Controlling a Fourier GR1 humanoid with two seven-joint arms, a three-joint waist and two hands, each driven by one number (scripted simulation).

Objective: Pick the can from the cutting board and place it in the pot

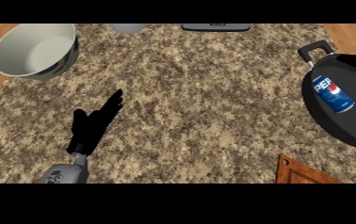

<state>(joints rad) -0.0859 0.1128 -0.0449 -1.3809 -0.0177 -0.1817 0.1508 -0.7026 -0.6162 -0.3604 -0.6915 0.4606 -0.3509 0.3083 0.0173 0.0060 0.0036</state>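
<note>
The can lies on its side inside the pot at the frame's right edge, off the cutting board at lower right. My left hand rests open at lower left, fingers straight, holding nothing. The can is probably light, stiff and slick; I'd grip its round middle.

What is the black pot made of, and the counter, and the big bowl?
The pot looks like dark metal, matte black with a loop handle. The counter looks like granite stone, speckled brown and tan. The bowl seems ceramic or enamelled, smooth and cream inside, though that is uncertain.
</note>
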